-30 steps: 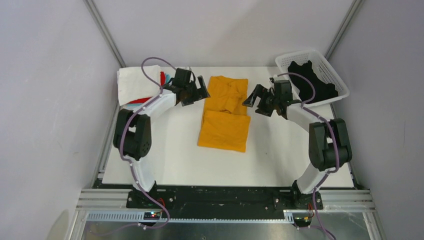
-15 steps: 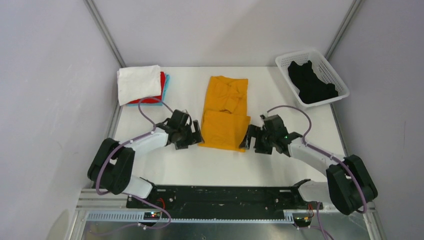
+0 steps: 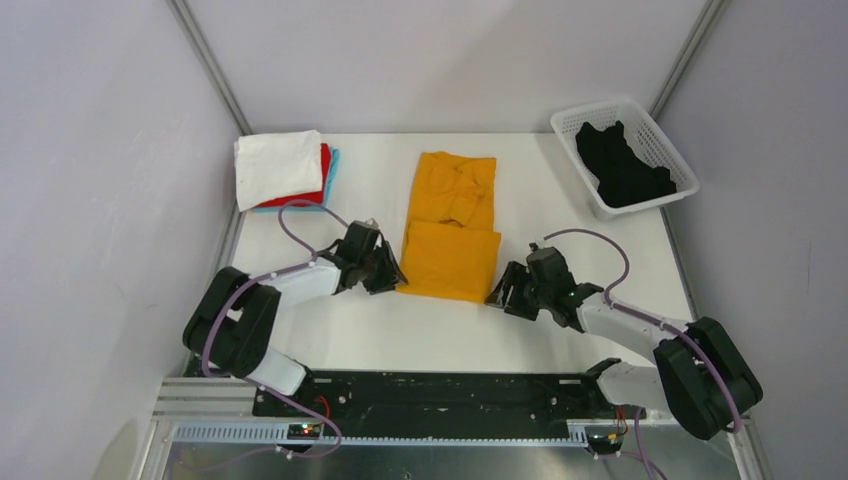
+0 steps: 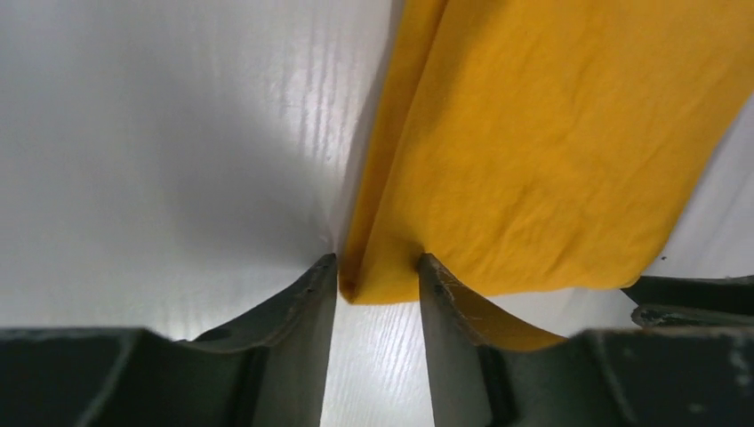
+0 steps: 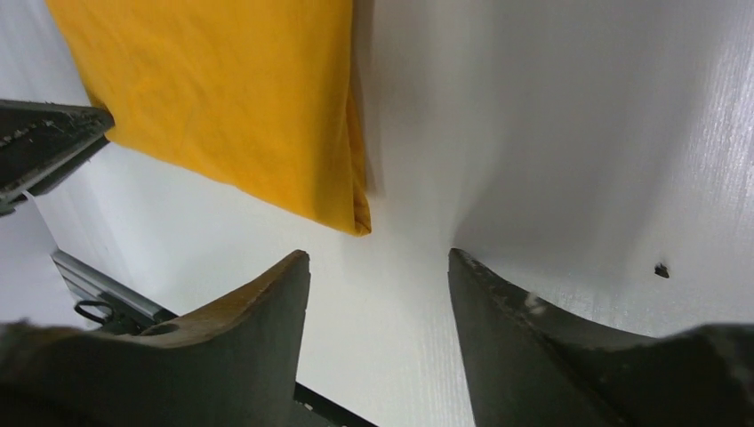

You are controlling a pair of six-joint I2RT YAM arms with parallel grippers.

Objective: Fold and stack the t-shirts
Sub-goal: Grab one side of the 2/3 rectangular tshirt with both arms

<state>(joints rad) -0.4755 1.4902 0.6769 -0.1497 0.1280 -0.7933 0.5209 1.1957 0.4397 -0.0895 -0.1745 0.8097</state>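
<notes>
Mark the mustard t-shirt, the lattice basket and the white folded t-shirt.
mustard t-shirt (image 3: pixel 450 262), top view, near folded panel.
lattice basket (image 3: pixel 650 199), top view, near wall.
white folded t-shirt (image 3: pixel 278 168), top view, middle of top face.

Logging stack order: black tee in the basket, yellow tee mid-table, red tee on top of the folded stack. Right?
The top external view shows the white tee on top of the stack, red tee under it. Black tee in the basket, yellow tee mid-table: correct.
</notes>
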